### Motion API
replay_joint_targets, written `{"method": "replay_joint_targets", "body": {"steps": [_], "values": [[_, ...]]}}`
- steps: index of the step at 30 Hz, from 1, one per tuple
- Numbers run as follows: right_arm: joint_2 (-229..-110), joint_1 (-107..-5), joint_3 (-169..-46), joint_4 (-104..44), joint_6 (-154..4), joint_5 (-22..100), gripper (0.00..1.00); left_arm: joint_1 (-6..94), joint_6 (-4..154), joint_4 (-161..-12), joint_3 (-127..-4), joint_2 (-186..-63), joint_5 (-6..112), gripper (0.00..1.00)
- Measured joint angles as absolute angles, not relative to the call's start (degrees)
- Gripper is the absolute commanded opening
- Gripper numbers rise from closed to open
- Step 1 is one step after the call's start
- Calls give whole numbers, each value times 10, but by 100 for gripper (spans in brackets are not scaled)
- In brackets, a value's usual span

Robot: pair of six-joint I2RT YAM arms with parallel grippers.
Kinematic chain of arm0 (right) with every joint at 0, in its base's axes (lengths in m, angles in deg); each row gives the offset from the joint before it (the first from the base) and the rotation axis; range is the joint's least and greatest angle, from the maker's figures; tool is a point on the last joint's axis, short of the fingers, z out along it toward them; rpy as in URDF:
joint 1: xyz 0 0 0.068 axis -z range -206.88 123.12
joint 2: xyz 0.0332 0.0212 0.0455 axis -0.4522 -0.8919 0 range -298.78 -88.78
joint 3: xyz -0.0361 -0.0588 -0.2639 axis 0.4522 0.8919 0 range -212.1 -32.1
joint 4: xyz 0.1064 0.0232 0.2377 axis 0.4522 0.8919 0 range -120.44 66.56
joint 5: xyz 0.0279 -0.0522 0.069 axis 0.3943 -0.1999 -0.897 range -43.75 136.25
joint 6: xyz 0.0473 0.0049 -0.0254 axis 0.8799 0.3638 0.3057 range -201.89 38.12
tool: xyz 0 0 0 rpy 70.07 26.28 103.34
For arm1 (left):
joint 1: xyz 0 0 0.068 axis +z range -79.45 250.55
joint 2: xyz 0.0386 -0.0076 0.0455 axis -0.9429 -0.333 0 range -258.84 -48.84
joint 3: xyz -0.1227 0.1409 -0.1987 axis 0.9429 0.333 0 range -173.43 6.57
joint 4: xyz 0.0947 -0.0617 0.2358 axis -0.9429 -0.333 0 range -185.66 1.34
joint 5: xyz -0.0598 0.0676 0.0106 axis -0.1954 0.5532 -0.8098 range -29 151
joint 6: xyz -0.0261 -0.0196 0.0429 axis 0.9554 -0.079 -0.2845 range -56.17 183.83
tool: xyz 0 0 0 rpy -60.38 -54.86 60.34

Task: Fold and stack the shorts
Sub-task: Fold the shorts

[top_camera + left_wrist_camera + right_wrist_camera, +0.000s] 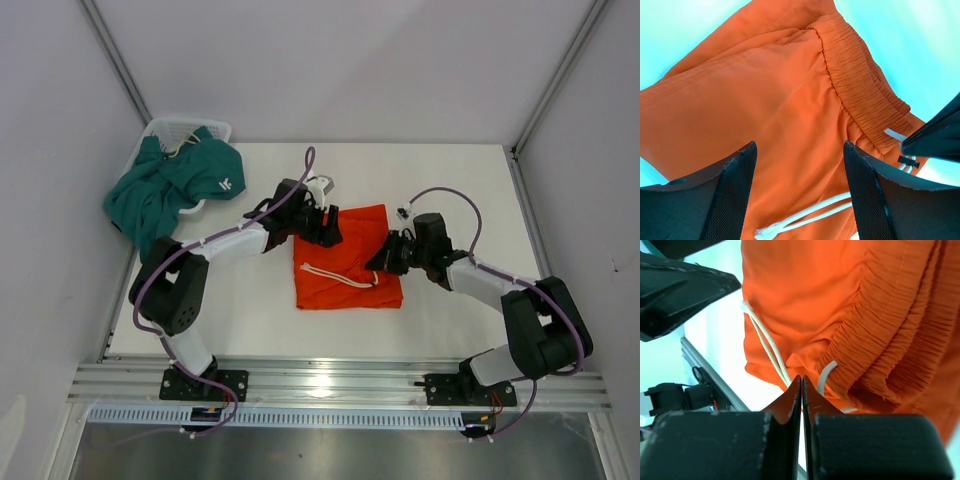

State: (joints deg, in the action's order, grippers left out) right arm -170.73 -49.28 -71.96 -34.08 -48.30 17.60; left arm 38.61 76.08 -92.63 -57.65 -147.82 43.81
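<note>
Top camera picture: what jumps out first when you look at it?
The bright orange-red fabric shorts with the white drawstring catch the eye first, lying in the middle of the white table. The left gripper is open over their far left part, and the right gripper is shut at their right edge. Next come the teal green fabric shorts, slumped over the white mesh plastic basket in the far left corner.

One orange shorts (345,262), one teal shorts (165,190), one basket (186,124).

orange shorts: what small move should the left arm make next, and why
Probably lower the open left gripper onto the orange shorts and pinch the fabric under it: its jaws stand apart above the cloth, holding nothing, while the right gripper is shut by the waistband.
</note>
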Motion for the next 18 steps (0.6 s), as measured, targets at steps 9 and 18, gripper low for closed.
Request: {"method": "replay_joint_targets", "body": {"steps": [9, 18], "values": [[-1793, -460, -698, -379, -457, 152, 0, 385, 760, -932, -589, -1481, 440, 73], [-1850, -422, -697, -408, -429, 124, 0, 385, 757, -956, -651, -1539, 461, 72]]}}
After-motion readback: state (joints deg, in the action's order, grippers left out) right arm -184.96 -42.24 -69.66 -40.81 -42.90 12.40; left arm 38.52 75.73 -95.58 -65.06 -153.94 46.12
